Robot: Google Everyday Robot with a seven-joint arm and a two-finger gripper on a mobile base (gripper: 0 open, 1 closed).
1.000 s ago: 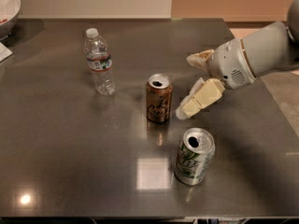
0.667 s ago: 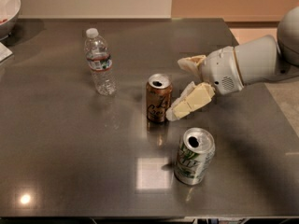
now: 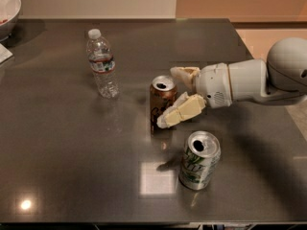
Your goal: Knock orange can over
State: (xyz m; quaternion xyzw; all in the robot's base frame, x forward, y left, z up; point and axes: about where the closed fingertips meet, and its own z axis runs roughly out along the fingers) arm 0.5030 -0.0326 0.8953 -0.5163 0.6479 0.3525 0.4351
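Orange can [image 3: 157,98] upright | gripper [image 3: 169,97] at its right side | fingers apart, straddling it

On my feed I see a dark grey table [image 3: 62,143] with a glossy top. A clear plastic water bottle [image 3: 102,63] stands upright toward the far edge, left of the middle, with its white cap on and a label band round its waist. A white-and-green can [image 3: 199,161] stands upright closer to the near edge, right of the middle and well apart from the bottle; its top is open. At the far left corner I can make out part of a white bowl [image 3: 8,8], cut off by the frame. Just nearer along the left edge lies a scrap of white paper [image 3: 4,54]. A square patch of glare [image 3: 156,178] sits on the tabletop just left of that can.
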